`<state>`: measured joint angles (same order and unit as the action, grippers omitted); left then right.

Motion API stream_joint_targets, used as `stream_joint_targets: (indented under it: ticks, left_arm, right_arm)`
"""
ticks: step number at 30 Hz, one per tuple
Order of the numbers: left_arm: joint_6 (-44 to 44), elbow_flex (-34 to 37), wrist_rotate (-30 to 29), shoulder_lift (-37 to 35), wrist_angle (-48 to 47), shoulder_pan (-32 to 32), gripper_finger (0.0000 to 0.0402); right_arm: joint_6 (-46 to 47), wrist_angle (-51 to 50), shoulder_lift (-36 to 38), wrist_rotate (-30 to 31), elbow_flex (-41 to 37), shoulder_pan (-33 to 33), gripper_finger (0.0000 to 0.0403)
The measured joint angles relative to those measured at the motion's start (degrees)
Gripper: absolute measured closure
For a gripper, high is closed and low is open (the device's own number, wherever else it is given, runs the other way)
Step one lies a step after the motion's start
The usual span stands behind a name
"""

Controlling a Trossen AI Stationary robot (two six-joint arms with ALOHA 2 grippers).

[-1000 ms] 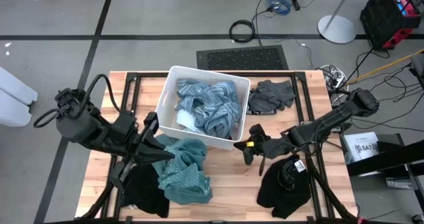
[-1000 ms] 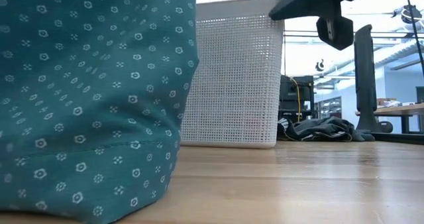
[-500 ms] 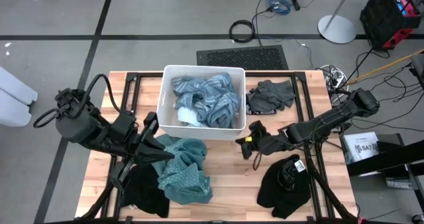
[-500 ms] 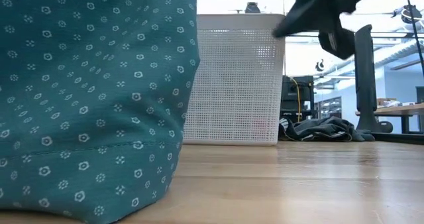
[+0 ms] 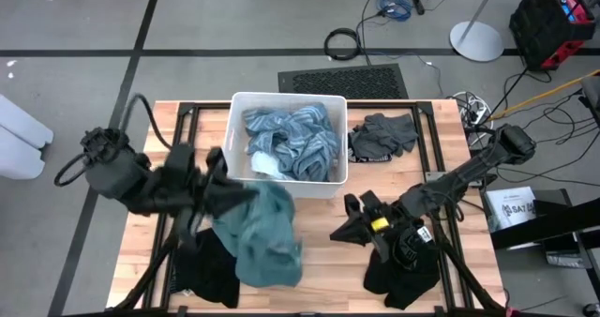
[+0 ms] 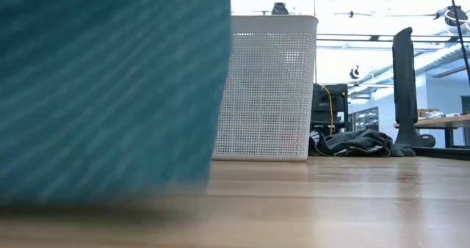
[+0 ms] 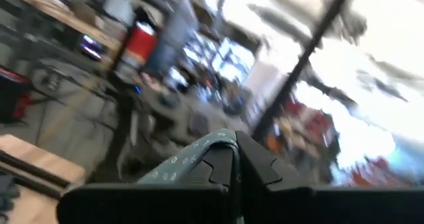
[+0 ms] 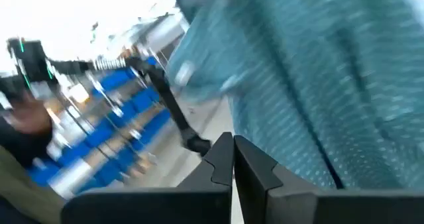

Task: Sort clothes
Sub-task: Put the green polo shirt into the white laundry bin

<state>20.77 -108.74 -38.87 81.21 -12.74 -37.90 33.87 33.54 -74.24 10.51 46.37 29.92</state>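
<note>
Since a second ago: teal garment has come up off the table and hangs smeared in motion; white bin now sits square where it was skewed; right gripper has swung from beside the bin toward the near edge.

Near: left gripper clenched on a fold of the teal garment, which hangs over the near-left of the table, partly over a black garment. Right gripper pinched shut, nothing in it, just beside the second black garment at near right.

Far: bin holds the blue striped clothes; dark grey garment lies just right of it.

Doing it well, as I judge: lift until the hem clears the black piece below, then carry over the bin rim before releasing.

Count: teal one, black two, grey one, striped bundle in bin (pieces not separable), bin one.
</note>
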Motion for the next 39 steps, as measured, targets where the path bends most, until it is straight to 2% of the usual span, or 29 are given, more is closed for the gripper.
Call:
stream_joint_targets:
  ticks: [4, 8, 15, 19, 23, 27, 34, 39]
  left_arm:
    - [1.5, 0.0, -1.9, 0.0, 5.7, 2.1, 0.0391]
    - [3.8, 0.0, -1.0, 0.0, 6.2, 3.4, 0.0391]
    - [4.5, 0.0, -0.7, 0.0, 6.3, 3.5, 0.0391]
    - [4.5, 0.0, -0.7, 0.0, 6.3, 3.5, 0.0391]
    - [4.5, 0.0, -0.6, 0.0, 6.3, 3.4, 0.0391]
    - [4.5, 0.0, -0.6, 0.0, 6.3, 3.4, 0.0391]
    - [4.5, 0.0, -0.6, 0.0, 6.3, 3.4, 0.0391]
    - [4.5, 0.0, -0.6, 0.0, 6.3, 3.4, 0.0391]
  right_arm:
    - [-13.5, -0.8, -0.2, 1.5, 2.4, 1.2, 0.0403]
    - [-18.4, -5.3, -0.7, 3.4, 5.2, 0.4, 0.0381]
    - [-16.9, -19.7, -1.9, 3.2, 8.6, -3.2, 0.0269]
    - [-17.2, -19.6, -3.3, 5.1, 8.6, -5.3, 0.0198]
    - [-18.4, -17.8, -5.0, 9.1, 8.6, -6.7, 0.0154]
    - [-16.3, -16.0, -6.9, 9.1, 8.7, -7.2, 0.0139]
    - [-14.6, -7.9, -11.7, 6.7, 8.7, -6.5, 0.0138]
    - [-11.1, -13.1, -14.7, 11.5, 12.6, -7.7, 0.0156]
